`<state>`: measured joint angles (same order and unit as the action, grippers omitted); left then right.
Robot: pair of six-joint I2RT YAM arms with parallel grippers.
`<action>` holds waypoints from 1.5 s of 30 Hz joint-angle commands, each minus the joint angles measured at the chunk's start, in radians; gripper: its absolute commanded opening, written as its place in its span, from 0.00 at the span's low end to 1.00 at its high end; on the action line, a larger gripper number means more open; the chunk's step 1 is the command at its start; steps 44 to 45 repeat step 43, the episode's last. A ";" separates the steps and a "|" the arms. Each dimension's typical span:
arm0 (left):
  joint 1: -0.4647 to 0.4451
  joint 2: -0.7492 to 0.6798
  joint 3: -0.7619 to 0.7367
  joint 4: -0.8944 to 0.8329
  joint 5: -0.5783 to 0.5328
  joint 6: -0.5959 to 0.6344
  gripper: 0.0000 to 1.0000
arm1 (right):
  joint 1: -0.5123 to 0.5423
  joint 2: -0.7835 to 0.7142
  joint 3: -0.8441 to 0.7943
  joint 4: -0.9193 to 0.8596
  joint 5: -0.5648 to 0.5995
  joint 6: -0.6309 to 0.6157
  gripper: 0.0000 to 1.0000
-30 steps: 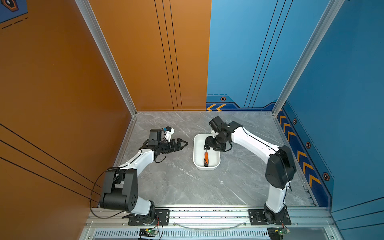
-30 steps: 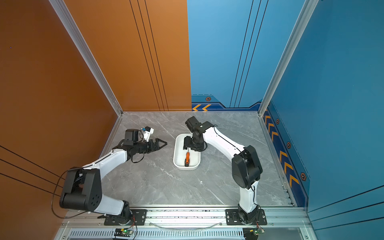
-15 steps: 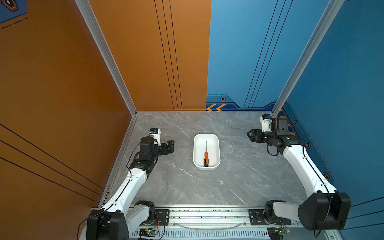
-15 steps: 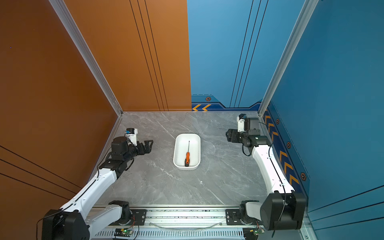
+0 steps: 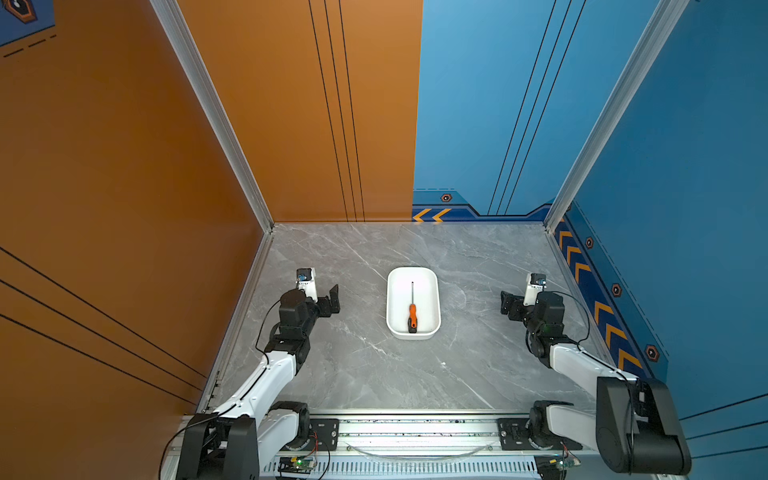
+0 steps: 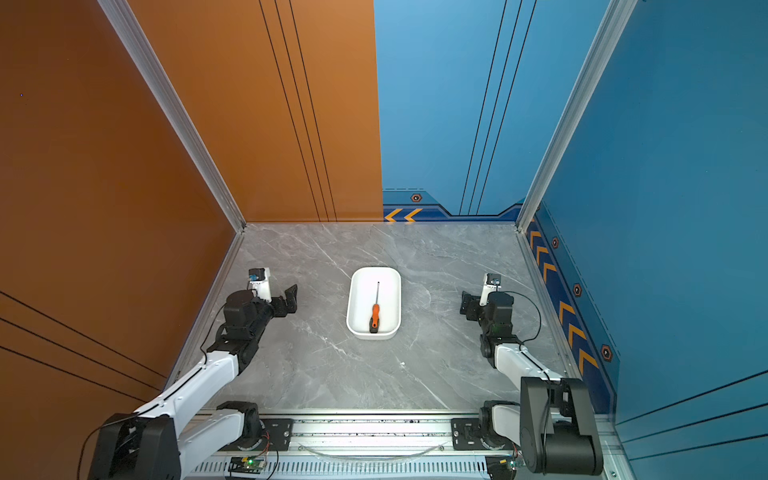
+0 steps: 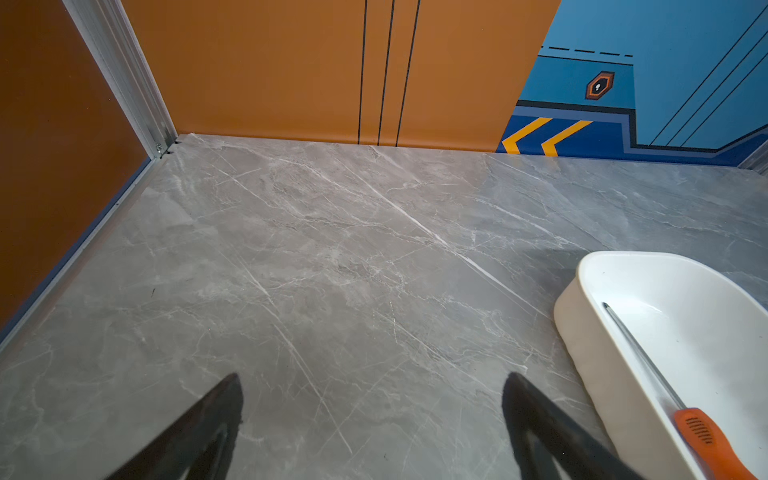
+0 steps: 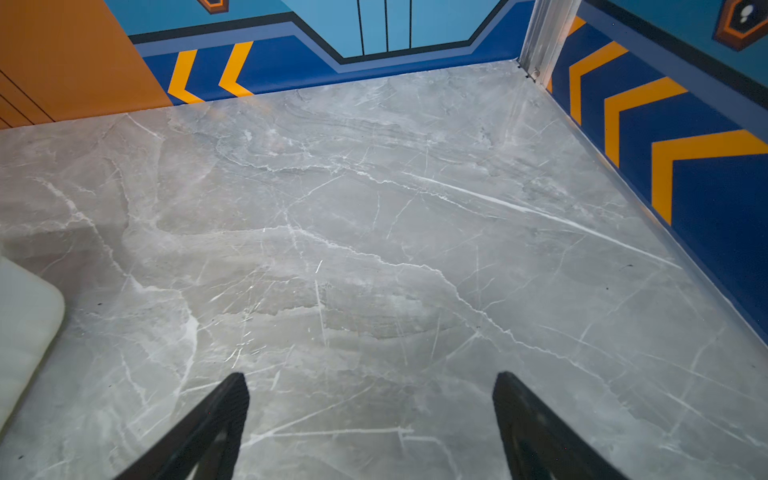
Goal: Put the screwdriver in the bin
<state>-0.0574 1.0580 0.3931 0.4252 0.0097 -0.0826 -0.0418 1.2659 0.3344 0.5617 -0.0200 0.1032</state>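
Nearest me, across the bottom of both top views, runs the metal rail that carries the two arm bases. From it each arm folds up along its own edge of the grey marble tabletop.

At mid-height on the left of the frame, the left gripper hangs over bare marble with its jaws spread wide and nothing between them. The left wrist view shows the two dark fingers well apart. Opposite, at mid-height on the right of the frame, the right gripper is just as wide and just as empty, as the right wrist view confirms.

Between them, in the centre of the frame, sits the bin. The screwdriver lies flat inside it, running along its length. Its orange handle is towards the lower wall and its thin shaft points to the top of the frame. The left wrist view catches it at lower right, resting on the bin floor within the rim.

To my eye the placing is done and both grippers are well apart from the bin. The next move calls for little more than parking the arms without nudging it.

I see no other loose object on the marble, so nothing blocks either arm. Farthest back rise the orange wall and the blue wall, with yellow chevrons along the blue wall's foot.
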 commanded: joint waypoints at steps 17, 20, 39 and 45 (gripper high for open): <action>0.062 0.404 -0.145 0.648 -0.036 0.082 0.98 | 0.023 0.281 -0.002 0.433 0.030 -0.018 0.94; 0.060 0.533 -0.132 0.771 -0.047 0.083 0.98 | 0.033 0.281 0.036 0.354 0.018 -0.035 0.97; 0.078 0.505 -0.018 0.507 -0.016 0.074 0.98 | 0.046 0.282 0.038 0.351 0.048 -0.045 1.00; 0.096 0.508 -0.026 0.524 0.073 0.079 0.98 | 0.047 0.280 0.037 0.353 0.053 -0.045 1.00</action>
